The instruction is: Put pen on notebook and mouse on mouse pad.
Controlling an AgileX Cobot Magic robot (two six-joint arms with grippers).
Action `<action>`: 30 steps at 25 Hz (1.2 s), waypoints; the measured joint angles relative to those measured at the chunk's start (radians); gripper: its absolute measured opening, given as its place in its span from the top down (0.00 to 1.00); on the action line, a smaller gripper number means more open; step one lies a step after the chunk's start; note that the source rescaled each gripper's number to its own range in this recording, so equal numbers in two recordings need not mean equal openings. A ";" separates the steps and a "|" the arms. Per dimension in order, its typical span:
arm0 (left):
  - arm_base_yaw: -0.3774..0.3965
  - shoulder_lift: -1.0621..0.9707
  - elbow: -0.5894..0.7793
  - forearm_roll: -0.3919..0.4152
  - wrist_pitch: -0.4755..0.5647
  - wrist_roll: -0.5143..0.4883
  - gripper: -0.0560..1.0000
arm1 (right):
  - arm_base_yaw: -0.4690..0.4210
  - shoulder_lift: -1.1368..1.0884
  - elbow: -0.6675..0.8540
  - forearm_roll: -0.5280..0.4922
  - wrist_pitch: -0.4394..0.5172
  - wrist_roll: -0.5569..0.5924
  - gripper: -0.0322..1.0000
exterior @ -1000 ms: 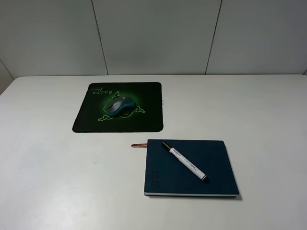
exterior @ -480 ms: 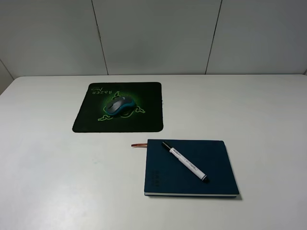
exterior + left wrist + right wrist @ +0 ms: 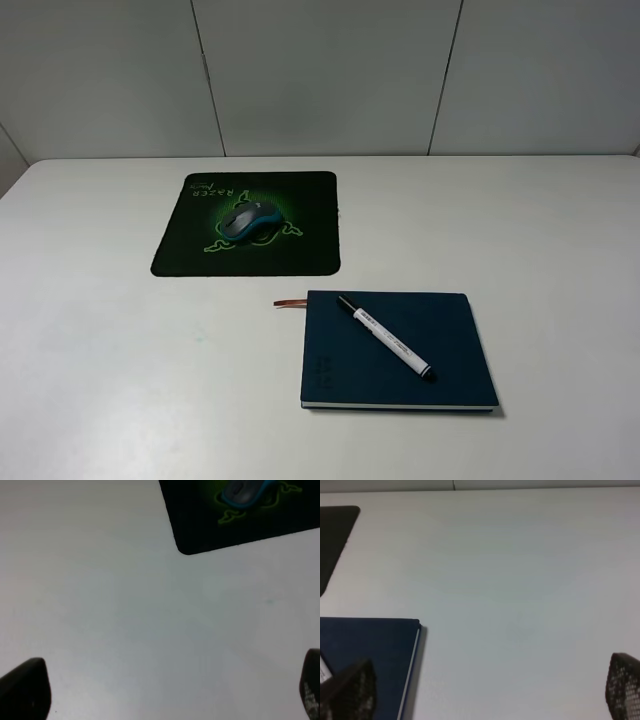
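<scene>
The left arm's dark fingers [image 3: 25,687] show only as two tips at the lower corners of the left wrist view, set wide apart over bare white tabletop [image 3: 150,630] and gripping nothing; the right arm's mesh-textured fingers [image 3: 350,692] sit likewise at the lower corners of the right wrist view, spread wide and empty. Neither arm appears in the exterior high view. There, the black rectangular mouse pad with its bright green snake logo and green lettering [image 3: 190,250] lies flat in the upper left part of the white tabletop [image 3: 100,380], and the small oval mouse with grey top and teal-blue sides [image 3: 246,221] rests on it near its middle, over the logo. In the lower right of centre, well apart from the pad, lies the dark navy-teal hardcover notebook with white page edges [image 3: 440,375], a thin reddish-brown ribbon bookmark [image 3: 291,302] poking out at its upper left corner. The slim white pen with black cap and black end [image 3: 386,338] lies diagonally on the cover, running from upper left to lower right, wholly within the notebook's edges. The left wrist view catches a corner of the pad [image 3: 200,525] with part of the mouse [image 3: 245,491] at the top right of the frame; the right wrist view catches a corner of the notebook [image 3: 375,650] at the lower left.
</scene>
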 joint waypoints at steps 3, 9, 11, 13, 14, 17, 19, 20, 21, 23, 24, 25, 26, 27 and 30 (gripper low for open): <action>0.000 0.000 0.000 0.000 0.000 0.000 0.00 | 0.000 0.000 0.000 0.000 0.000 0.000 0.00; 0.000 0.000 0.000 0.000 0.000 0.000 0.00 | 0.000 0.000 0.000 0.000 0.000 0.000 0.00; 0.000 0.000 0.000 0.000 0.000 0.000 0.00 | 0.000 0.000 0.000 0.000 0.000 0.000 0.00; 0.000 0.000 0.000 0.000 0.000 0.000 0.00 | 0.000 0.000 0.000 0.000 0.000 0.000 0.00; 0.000 0.000 0.000 0.000 0.000 0.000 0.00 | 0.000 0.000 0.000 0.000 0.000 0.000 0.00; 0.000 0.000 0.000 0.000 0.000 0.000 0.00 | 0.000 0.000 0.000 0.000 0.000 0.000 0.00; 0.000 0.000 0.000 0.000 0.000 0.000 0.00 | 0.000 0.000 0.000 0.000 0.000 0.000 0.00; 0.000 0.000 0.000 0.000 0.000 0.000 0.00 | 0.000 0.000 0.000 0.000 0.000 0.000 0.00; 0.000 0.000 0.000 0.000 0.000 0.000 0.00 | 0.000 0.000 0.000 0.000 0.000 0.000 0.00; 0.000 0.000 0.000 -0.001 0.000 0.000 0.00 | 0.000 0.000 0.000 0.000 0.000 0.000 0.00; 0.000 0.000 0.000 -0.001 0.000 0.000 0.00 | 0.000 0.000 0.000 0.000 0.000 0.000 0.00; 0.000 0.000 0.000 -0.001 0.000 0.000 0.00 | 0.000 0.000 0.000 0.000 0.000 0.000 0.00; 0.000 0.000 0.000 -0.001 0.000 0.000 0.00 | 0.000 0.000 0.000 0.000 0.000 0.000 0.00; 0.000 0.000 0.000 -0.001 0.000 0.000 0.00 | 0.000 0.000 0.000 0.000 0.000 0.000 0.00; 0.000 0.000 0.000 -0.001 0.000 0.000 0.00 | 0.000 0.000 0.000 0.000 0.000 0.000 0.00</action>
